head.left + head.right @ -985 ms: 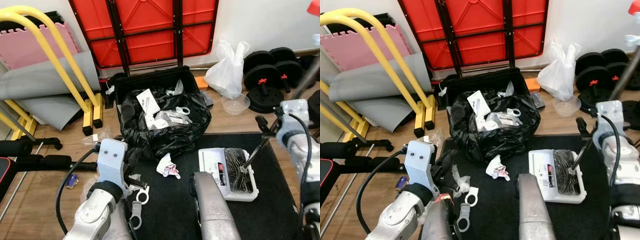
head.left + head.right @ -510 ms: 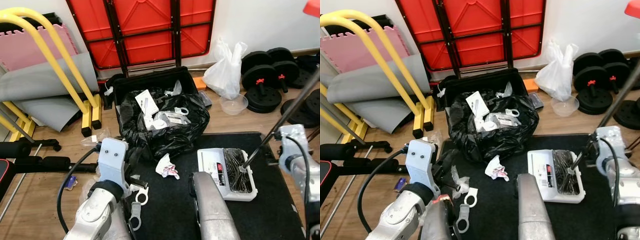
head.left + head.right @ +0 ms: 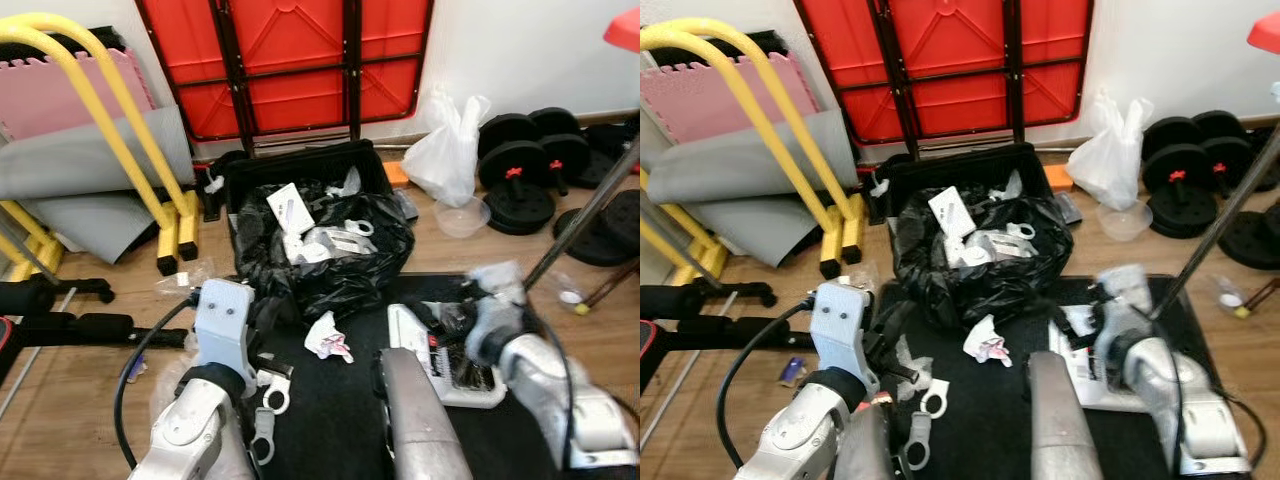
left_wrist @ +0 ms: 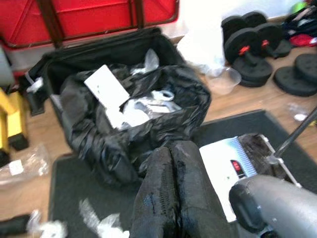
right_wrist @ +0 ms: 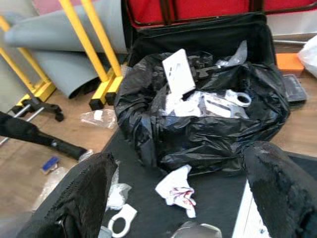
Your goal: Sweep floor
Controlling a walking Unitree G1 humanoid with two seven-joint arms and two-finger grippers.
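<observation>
A white floor sweeper (image 3: 428,338) with a black brush lies on the black mat (image 3: 330,430). Its thin handle (image 3: 585,215) leans up to the right, free of both grippers. My right arm (image 3: 510,345) is blurred above the sweeper, and in the right wrist view my right gripper (image 5: 183,191) is open, its fingers (image 5: 84,193) wide apart. It faces a crumpled paper (image 3: 328,338) and the full black bin bag (image 3: 320,250). My left gripper (image 4: 171,148) is shut with nothing in it, low at the left near white plastic rings (image 3: 270,395).
The bin bag sits in a black crate before a folded red table (image 3: 290,60). A yellow frame (image 3: 120,130) and a black bench (image 3: 50,325) stand left. A white bag (image 3: 450,145), a clear bowl (image 3: 460,215) and weight plates (image 3: 520,170) lie right.
My right arm has swung left, away from the sweeper's handle, and now hangs over the sweeper's head. The handle leans on its own. The left arm has barely moved.
</observation>
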